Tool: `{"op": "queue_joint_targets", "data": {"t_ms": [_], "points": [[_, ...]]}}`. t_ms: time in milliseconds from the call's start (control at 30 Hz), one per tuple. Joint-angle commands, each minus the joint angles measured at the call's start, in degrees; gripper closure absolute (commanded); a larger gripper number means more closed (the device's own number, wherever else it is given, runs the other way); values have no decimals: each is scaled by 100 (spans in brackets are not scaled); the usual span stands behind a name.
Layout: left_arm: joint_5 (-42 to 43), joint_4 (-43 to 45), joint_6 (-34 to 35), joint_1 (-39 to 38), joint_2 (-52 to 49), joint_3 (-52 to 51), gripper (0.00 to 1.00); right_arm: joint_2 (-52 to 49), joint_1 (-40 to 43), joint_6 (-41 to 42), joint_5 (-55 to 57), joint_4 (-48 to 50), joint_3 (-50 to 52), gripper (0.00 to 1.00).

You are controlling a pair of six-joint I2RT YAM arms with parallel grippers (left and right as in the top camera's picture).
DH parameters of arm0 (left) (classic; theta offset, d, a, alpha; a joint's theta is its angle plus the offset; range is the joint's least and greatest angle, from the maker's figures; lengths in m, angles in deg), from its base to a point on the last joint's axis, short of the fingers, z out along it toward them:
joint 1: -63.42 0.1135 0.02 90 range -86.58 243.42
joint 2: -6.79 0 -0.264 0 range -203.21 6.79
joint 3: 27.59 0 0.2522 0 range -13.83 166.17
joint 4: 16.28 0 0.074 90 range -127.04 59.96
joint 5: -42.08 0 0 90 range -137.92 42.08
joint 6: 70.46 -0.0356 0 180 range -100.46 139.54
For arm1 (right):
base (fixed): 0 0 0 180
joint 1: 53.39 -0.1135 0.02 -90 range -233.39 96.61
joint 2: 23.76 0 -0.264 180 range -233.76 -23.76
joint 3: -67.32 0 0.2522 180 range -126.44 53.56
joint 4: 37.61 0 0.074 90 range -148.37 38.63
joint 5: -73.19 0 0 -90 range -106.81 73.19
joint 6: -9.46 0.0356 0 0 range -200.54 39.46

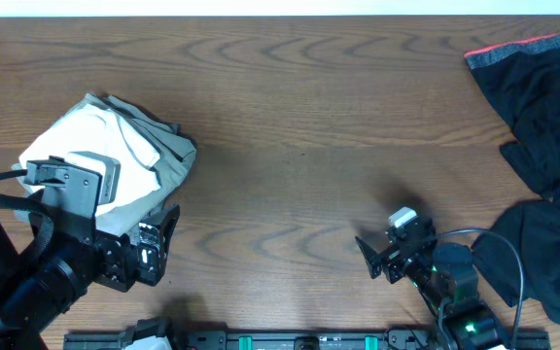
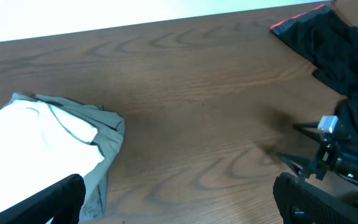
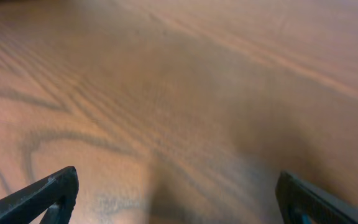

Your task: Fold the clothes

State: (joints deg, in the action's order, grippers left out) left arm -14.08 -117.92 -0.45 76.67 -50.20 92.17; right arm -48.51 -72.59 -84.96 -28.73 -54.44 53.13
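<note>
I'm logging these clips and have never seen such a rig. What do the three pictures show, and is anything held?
Two robot arms stand at a wooden table, each ending in a two-finger gripper. One picture looks down from above; the other two come from cameras on the wrists, so the dark tips at their lower corners are the arms' own fingers. The left gripper and right gripper are open, holding nothing. A white T-shirt lies on a khaki garment by the left arm; a black garment lies far right.
</note>
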Motion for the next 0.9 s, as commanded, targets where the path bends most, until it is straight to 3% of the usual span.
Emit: {"op": "queue_joint_targets", "data": {"t_ms": [0, 333, 867], "points": [[-44, 4, -94, -33, -22, -11, 2, 463, 9, -37, 24, -20, 7, 1], [-44, 4, -94, -33, -22, -11, 2, 2479, 24, -37, 118, 31, 7, 1], [-44, 4, -96, -33, -22, -11, 2, 2448, 11, -37, 118, -15, 11, 1]]}}
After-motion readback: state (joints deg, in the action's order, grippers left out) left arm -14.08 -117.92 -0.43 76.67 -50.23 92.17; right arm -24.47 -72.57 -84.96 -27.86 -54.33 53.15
